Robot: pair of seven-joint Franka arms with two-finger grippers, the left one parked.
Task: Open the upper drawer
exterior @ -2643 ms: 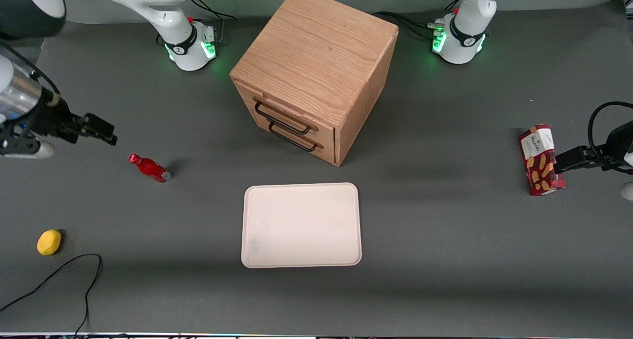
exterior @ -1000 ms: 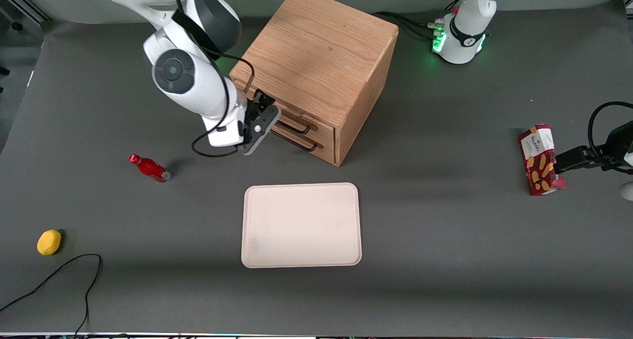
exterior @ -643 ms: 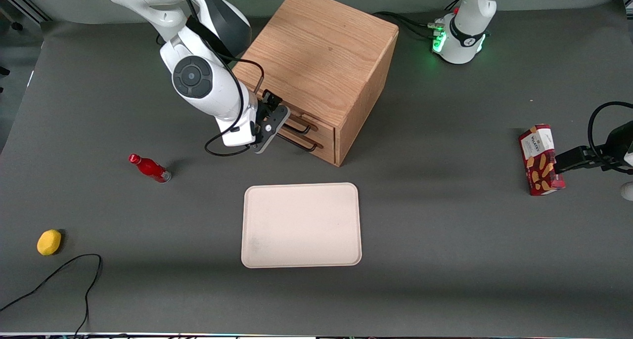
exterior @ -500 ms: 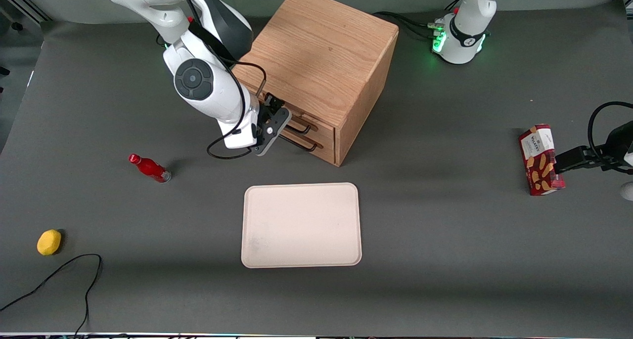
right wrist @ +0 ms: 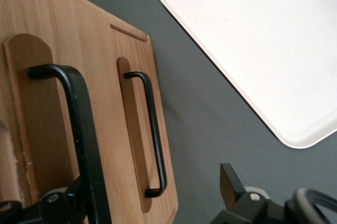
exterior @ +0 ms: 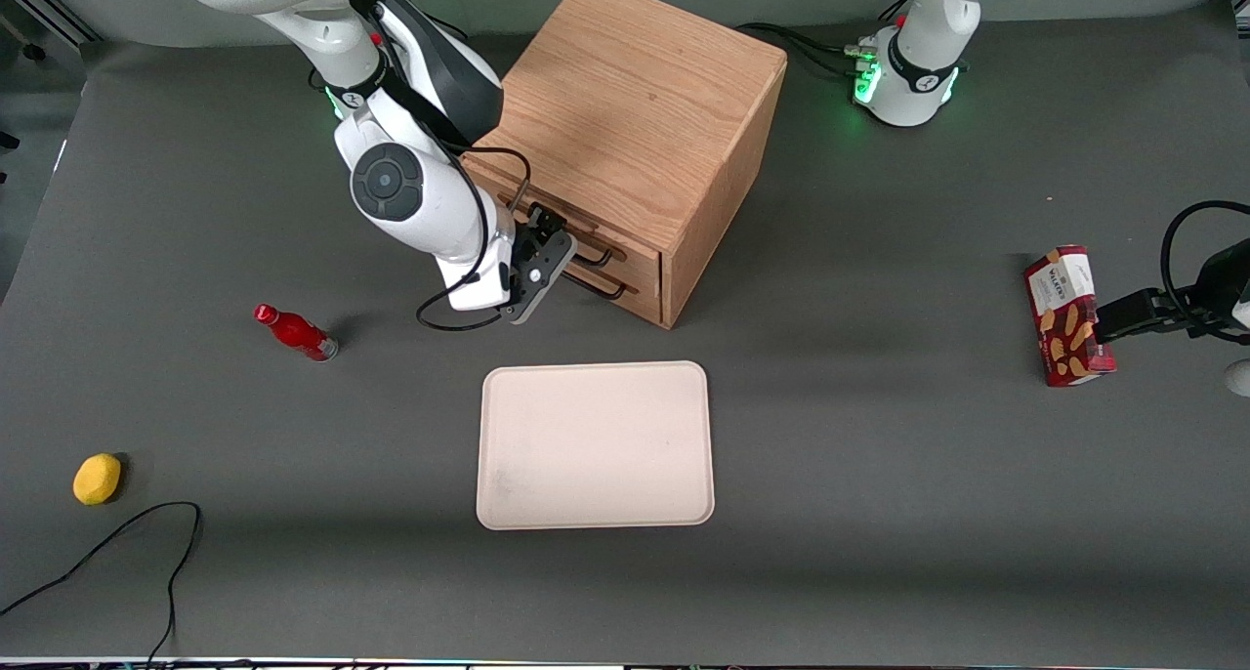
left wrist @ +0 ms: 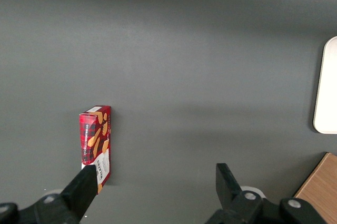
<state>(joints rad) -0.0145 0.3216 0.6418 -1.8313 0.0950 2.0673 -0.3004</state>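
The wooden cabinet [exterior: 635,113] stands at mid-table with two drawers facing the working arm's end. The upper drawer [exterior: 640,243] sits flush with the cabinet, its black bar handle [exterior: 592,253] just above the lower drawer's handle [exterior: 604,287]. My right gripper [exterior: 553,244] is open right in front of the drawer fronts. In the right wrist view the upper handle [right wrist: 83,129] runs close past one finger [right wrist: 58,203], inside the gap of the gripper [right wrist: 145,197]. The lower drawer's handle [right wrist: 154,139] also lies in that gap, farther off. Nothing is gripped.
A white tray [exterior: 594,445] lies on the table nearer the front camera than the cabinet. A red bottle [exterior: 295,332], a yellow fruit [exterior: 97,479] and a black cable [exterior: 117,543] lie toward the working arm's end. A red cookie box [exterior: 1066,315] stands toward the parked arm's end.
My right arm swung in from its end of the table to the cabinet's drawer fronts. Over the last half second the gripper shifted slightly nearer the front camera along the handles.
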